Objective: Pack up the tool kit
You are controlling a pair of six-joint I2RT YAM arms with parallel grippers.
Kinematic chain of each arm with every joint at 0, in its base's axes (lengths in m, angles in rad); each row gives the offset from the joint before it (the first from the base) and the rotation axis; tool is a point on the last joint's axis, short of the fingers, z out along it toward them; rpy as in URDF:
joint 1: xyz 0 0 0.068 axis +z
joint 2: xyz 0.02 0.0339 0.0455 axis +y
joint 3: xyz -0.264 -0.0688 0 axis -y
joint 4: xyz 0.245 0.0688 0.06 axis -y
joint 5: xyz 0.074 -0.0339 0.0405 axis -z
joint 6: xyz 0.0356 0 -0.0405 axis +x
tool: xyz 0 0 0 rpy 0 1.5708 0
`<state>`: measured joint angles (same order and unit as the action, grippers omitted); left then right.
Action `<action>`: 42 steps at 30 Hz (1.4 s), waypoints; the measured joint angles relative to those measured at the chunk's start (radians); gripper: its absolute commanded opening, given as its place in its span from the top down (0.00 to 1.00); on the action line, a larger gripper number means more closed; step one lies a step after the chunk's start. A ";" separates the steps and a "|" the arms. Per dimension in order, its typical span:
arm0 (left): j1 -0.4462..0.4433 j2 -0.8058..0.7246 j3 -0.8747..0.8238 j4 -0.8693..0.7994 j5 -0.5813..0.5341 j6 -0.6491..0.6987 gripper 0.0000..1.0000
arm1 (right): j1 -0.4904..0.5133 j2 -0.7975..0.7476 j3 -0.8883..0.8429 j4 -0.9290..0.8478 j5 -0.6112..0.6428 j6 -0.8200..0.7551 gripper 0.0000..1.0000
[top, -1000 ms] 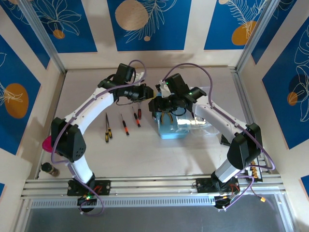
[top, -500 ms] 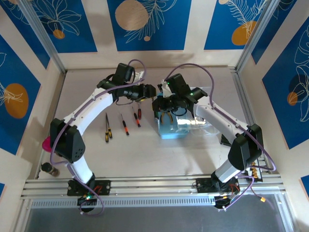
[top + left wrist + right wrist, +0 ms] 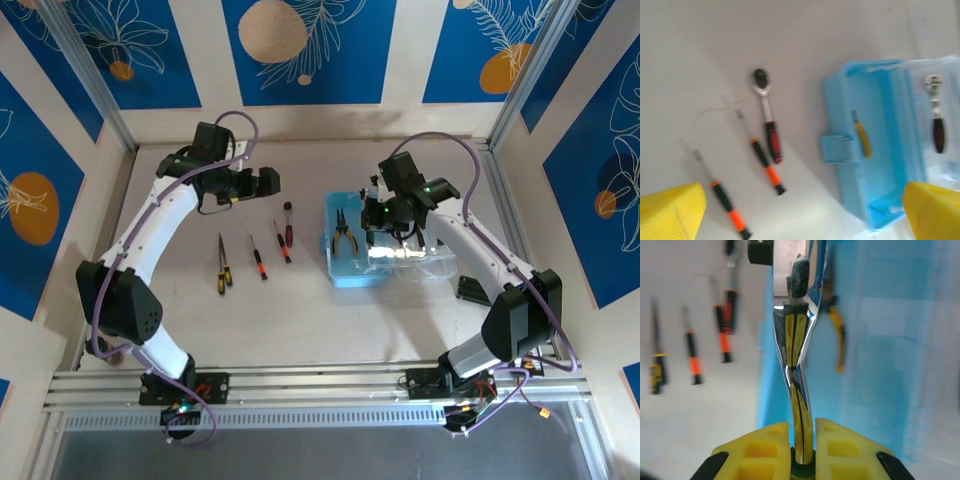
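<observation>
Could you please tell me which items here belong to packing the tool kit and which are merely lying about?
Job: blue case, pliers, screwdrivers, ratchet, chrome tool in the right end effector.
Lying about: small black object.

We look down on a pale tabletop (image 3: 300, 320) walled by cream boards that carry blue panels (image 3: 300, 45) printed with white leaves and orange discs. Slanted aluminium posts (image 3: 85, 75) rise at the back corners. A ribbed aluminium rail (image 3: 320, 385) runs along the near edge. A small brown jar (image 3: 95, 350) sits by the left edge, and a small dark piece (image 3: 468, 290) that we cannot identify lies at the right.
</observation>
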<state>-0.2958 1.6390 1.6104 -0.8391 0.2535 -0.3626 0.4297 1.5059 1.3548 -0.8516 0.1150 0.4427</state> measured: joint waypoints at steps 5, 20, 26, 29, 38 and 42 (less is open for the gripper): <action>0.004 -0.014 -0.084 -0.031 -0.055 0.030 0.00 | 0.001 0.095 0.008 -0.086 0.153 -0.019 1.00; 0.006 -0.015 -0.150 -0.032 -0.053 0.032 0.00 | 0.050 0.316 0.189 -0.199 0.472 -0.024 0.99; 0.006 -0.015 -0.150 -0.032 -0.052 0.032 0.00 | 0.069 0.380 0.232 -0.246 0.553 -0.030 0.95; 0.006 -0.015 -0.150 -0.032 -0.048 0.032 0.00 | 0.074 0.403 0.242 -0.258 0.576 -0.034 0.85; 0.006 -0.015 -0.150 -0.032 -0.045 0.032 0.00 | 0.080 0.418 0.261 -0.266 0.587 -0.042 0.70; 0.006 -0.015 -0.150 -0.032 -0.045 0.032 0.00 | 0.086 0.418 0.288 -0.281 0.607 -0.049 0.65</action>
<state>-0.2897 1.6241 1.4601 -0.8711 0.2081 -0.3309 0.5159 1.9236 1.6428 -1.1328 0.7216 0.3939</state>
